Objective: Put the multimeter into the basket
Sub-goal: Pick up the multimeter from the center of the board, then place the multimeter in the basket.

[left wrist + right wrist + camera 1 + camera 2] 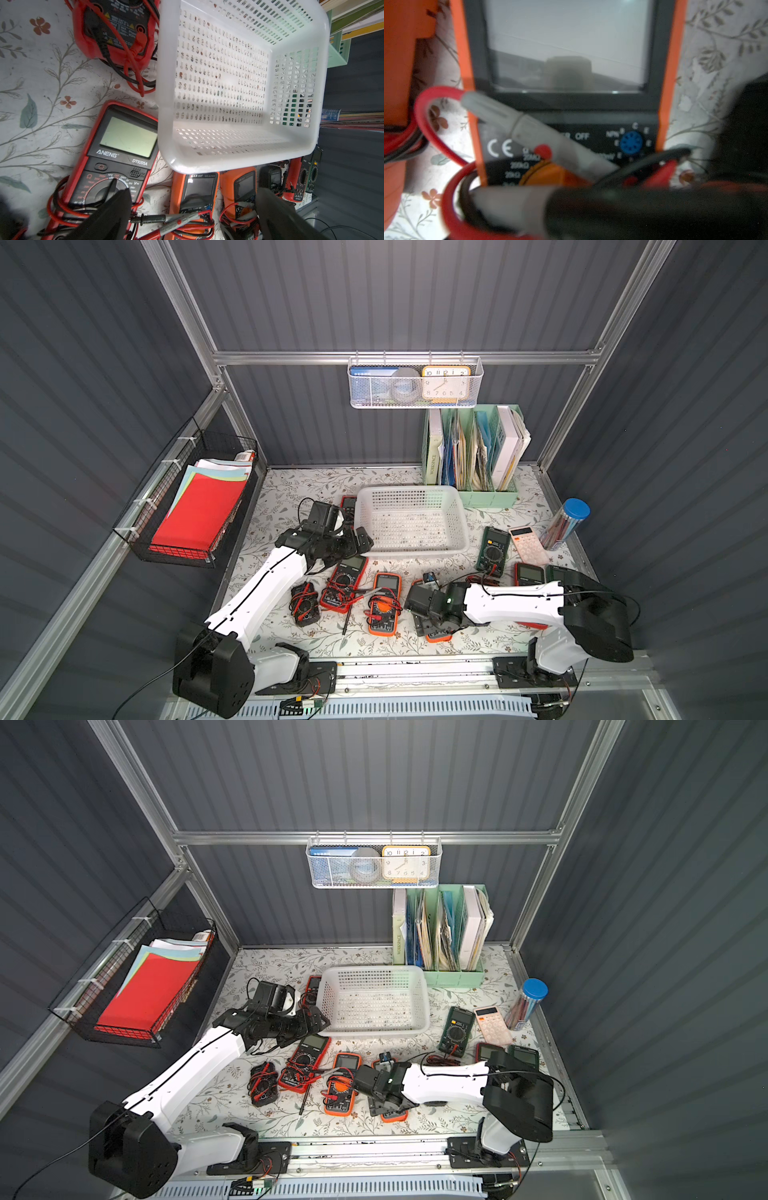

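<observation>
The orange multimeter lies outside the basket, near its front wall (a grey probe lies across its face). The right gripper sits low over it; whether the jaws clamp it cannot be told. The left gripper hovers at the basket's front corner, fingers spread, empty.

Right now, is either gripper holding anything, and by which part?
Left gripper is open, holding nothing. Right gripper is down over an orange multimeter; grip unclear.
</observation>
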Tool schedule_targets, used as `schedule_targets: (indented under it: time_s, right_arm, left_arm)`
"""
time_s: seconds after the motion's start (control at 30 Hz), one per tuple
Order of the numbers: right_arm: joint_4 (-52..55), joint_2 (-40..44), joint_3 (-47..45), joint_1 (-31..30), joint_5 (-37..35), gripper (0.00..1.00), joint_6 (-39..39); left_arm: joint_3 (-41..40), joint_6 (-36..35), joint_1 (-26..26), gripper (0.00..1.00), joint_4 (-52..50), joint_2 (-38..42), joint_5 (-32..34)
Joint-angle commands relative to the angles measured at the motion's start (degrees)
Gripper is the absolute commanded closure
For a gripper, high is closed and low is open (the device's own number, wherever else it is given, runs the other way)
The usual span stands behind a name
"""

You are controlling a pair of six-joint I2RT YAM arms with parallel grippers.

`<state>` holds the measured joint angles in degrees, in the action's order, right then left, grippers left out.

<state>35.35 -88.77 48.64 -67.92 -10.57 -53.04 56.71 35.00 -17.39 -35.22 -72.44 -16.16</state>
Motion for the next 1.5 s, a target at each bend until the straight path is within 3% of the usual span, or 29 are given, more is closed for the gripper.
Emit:
schedule_targets:
  time_s: [0.0,0.33,0.63,0.87,0.97,1.23,1.47]
  right_arm:
    - [2.82,5.65,-0.4,-0.19,-0.65,0.37,-0.67]
    - [11.25,21.71,2.22,-0.17,-3.64,0.43,-0.8]
    - [14.65,26.97,12.61,1.93,-8.64,0.44,3.49]
    - [9.7,20.71,23.71,16.71,-3.98,0.44,14.59]
    - [8.41,15.01,27.95,20.08,-3.31,0.43,17.78]
    - [5.42,1.05,36.75,22.9,-1.49,0.42,20.06]
    - [3.47,-13.21,47.45,22.88,0.2,0.42,18.73]
  left_arm:
    - [1.81,0.18,-0.69,0.01,0.55,0.9,-2.42]
    - [4.43,3.5,-7.44,0.01,1.16,2.35,0.08]
    - [7.51,4.4,-12.38,0.01,0.77,2.13,4.56]
    - [9.26,4.7,-12.47,0.01,0.6,2.68,12.65]
    - [10.31,4.7,-12.41,0.01,0.3,2.32,16.11]
    - [16.11,2.98,-10.28,0.01,-4.78,-1.51,24.43]
    - [16.45,3.62,0.67,0.01,-5.61,-4.08,18.87]
